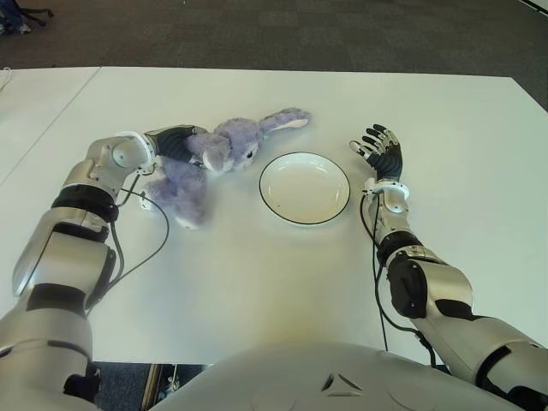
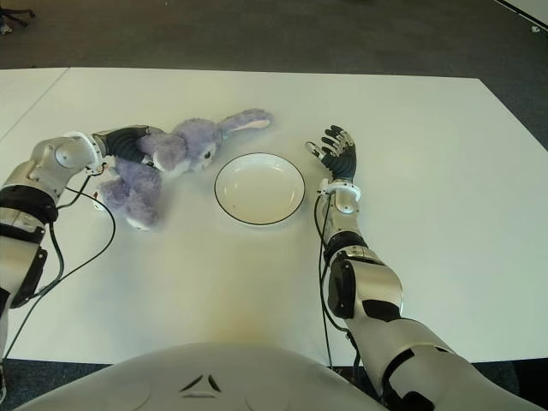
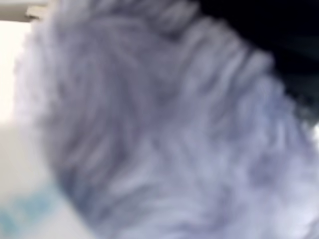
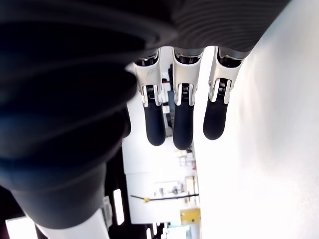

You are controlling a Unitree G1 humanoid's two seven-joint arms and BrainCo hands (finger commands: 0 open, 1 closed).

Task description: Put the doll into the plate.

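Doll, a purple plush rabbit, lies on the white table at nine o'clock of the plate, outside it, one ear reaching toward the plate's eleven o'clock. Left hand presses against the doll's head; grasp cannot be told, fur fills its wrist view. Right hand at the plate's three o'clock, fingers extended, holding nothing.

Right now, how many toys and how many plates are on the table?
Toys: 1, a purple bunny doll, with the left hand at it.
Plates: 1, a white plate, nothing in it, to the left of the open right hand.
Total: 2 things on the table.
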